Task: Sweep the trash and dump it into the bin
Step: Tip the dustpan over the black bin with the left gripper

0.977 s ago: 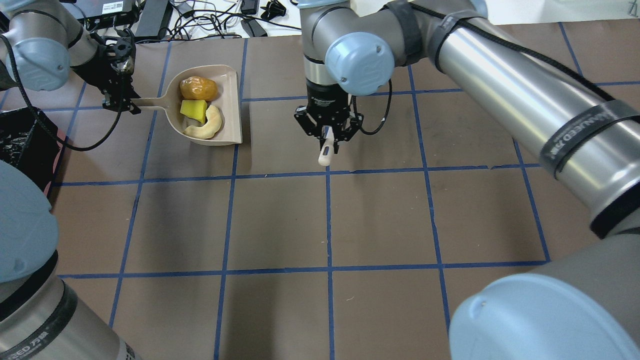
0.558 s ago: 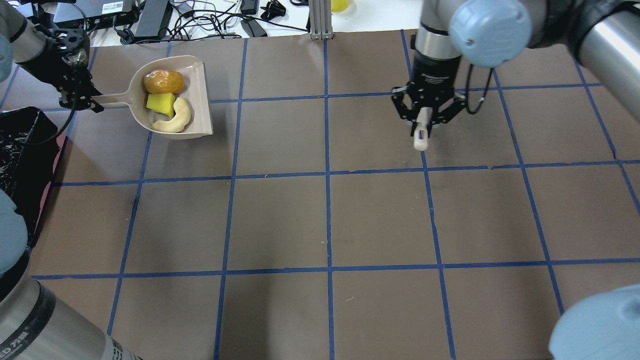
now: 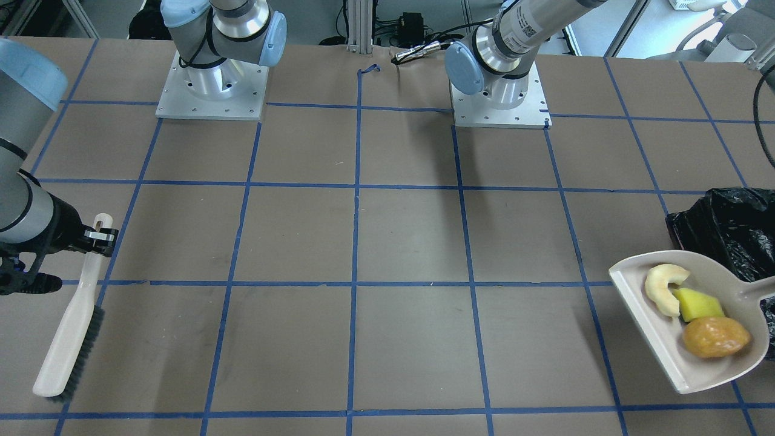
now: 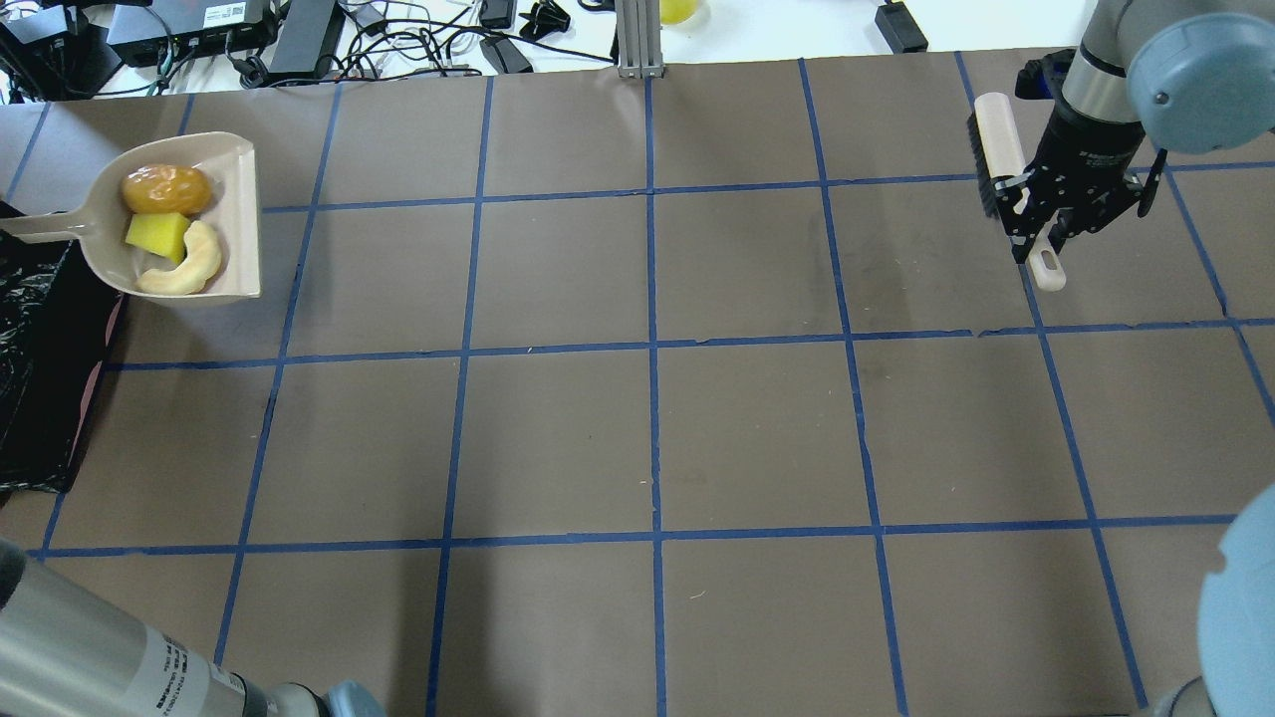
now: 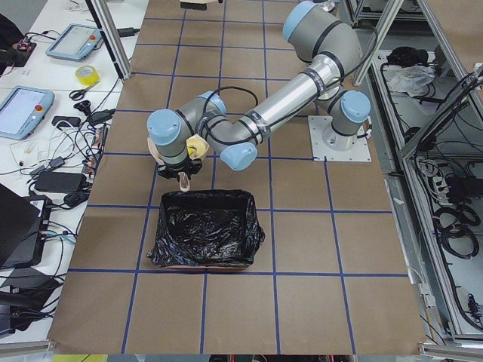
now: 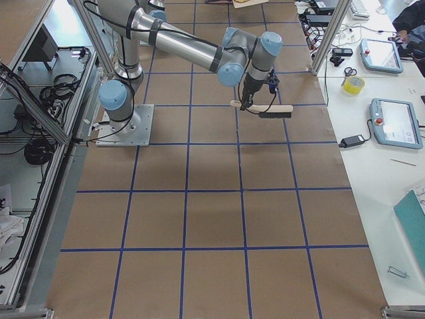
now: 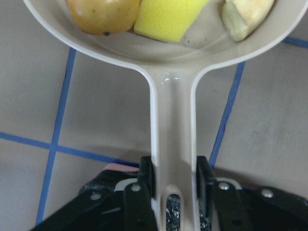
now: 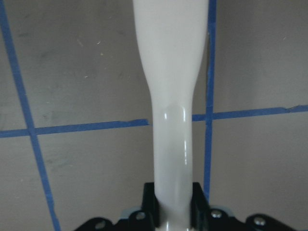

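Dustpan [image 4: 239,229] handle pinched in left claw [image 7: 173,179], trash [image 4: 157,231] inside, brush [image 3: 65,339] handle pinched in right claw [image 8: 174,202]

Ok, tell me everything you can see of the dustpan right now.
The dustpan is beige, smooth plastic by its look: a shallow scoop with a raised rounded back wall, a flat open lip and a long straight handle. The left gripper is shut on that handle. The pan is held roughly level near the left end of the table, beside the bin, lip facing the middle. Inside lie the potato-like lump, yellow wedge and pale peel.
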`<state>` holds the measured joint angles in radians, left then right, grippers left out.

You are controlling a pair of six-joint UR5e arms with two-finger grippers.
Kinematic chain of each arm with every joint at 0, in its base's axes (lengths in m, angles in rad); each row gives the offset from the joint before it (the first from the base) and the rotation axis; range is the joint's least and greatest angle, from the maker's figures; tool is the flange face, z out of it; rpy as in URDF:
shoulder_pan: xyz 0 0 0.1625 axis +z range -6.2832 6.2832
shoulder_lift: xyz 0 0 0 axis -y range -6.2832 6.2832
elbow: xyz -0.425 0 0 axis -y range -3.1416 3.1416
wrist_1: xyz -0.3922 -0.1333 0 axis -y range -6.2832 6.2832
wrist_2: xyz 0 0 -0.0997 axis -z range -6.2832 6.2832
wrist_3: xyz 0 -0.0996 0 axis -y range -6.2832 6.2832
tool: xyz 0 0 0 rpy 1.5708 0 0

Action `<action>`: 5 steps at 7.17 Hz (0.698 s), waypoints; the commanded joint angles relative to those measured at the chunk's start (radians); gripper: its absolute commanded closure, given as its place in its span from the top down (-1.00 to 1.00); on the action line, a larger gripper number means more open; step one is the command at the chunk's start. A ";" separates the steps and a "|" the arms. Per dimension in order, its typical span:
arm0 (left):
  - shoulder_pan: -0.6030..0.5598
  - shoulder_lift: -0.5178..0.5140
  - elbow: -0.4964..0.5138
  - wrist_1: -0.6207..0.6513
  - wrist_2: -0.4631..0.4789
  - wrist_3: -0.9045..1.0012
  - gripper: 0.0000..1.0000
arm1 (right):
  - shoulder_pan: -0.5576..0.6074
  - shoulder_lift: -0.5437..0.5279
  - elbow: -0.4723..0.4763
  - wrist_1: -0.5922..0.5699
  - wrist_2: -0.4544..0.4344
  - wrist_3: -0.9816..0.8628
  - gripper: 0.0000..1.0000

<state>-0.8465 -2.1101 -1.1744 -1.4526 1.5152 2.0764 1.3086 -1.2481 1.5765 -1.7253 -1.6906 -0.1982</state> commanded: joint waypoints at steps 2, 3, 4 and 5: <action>0.114 -0.036 0.154 -0.078 0.043 0.160 -1.00 | -0.038 0.082 0.046 -0.118 -0.040 -0.095 -1.00; 0.139 -0.045 0.188 -0.078 0.069 0.213 -1.00 | -0.057 0.099 0.059 -0.167 -0.038 -0.098 -1.00; 0.159 -0.060 0.221 -0.069 0.119 0.293 -1.00 | -0.058 0.099 0.059 -0.168 -0.037 -0.095 -1.00; 0.161 -0.074 0.255 -0.052 0.196 0.380 -1.00 | -0.058 0.101 0.060 -0.166 -0.034 -0.095 -1.00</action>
<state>-0.6978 -2.1674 -0.9610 -1.5193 1.6351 2.3579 1.2536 -1.1521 1.6333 -1.8848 -1.7272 -0.2927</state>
